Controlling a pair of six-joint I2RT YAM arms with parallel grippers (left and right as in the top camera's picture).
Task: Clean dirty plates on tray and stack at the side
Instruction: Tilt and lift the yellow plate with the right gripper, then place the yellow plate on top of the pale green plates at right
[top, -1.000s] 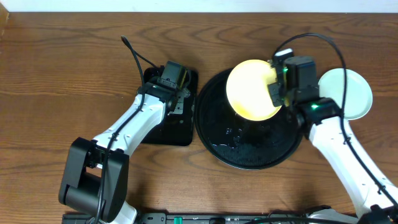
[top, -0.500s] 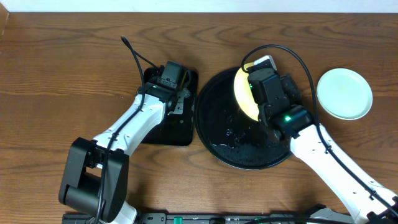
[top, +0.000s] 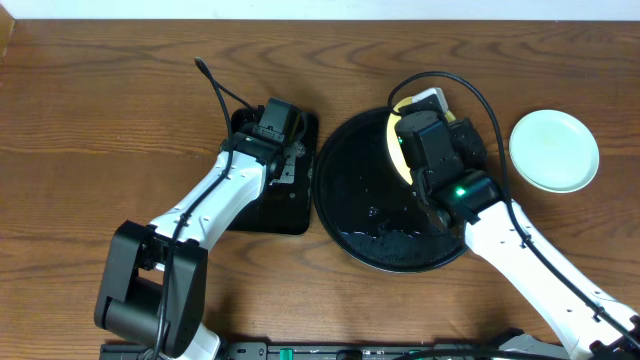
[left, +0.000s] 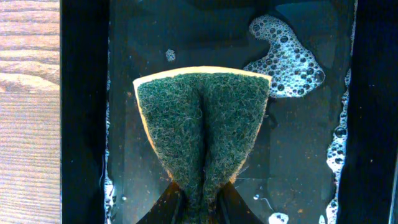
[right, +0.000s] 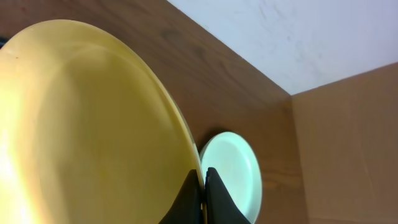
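My right gripper (right: 204, 186) is shut on the rim of the pale yellow plate (right: 87, 124) and holds it on edge above the right part of the round black tray (top: 345, 200); from overhead only a yellow sliver (top: 393, 150) shows beside the arm. A mint-blue plate (top: 554, 150) lies on the table right of the tray, also in the right wrist view (right: 233, 168). My left gripper (left: 202, 202) is shut on a green sponge (left: 202, 130) over the soapy rectangular black tray (top: 265, 205).
The rectangular tray (left: 81, 124) holds water and foam (left: 286, 53). Wet spots lie on the round tray's floor (top: 385, 225). A wall and a brown panel (right: 348, 143) stand behind the table.
The right arm has risen a little over the round tray and turned the yellow plate from face-up to on edge. The left arm has not moved.
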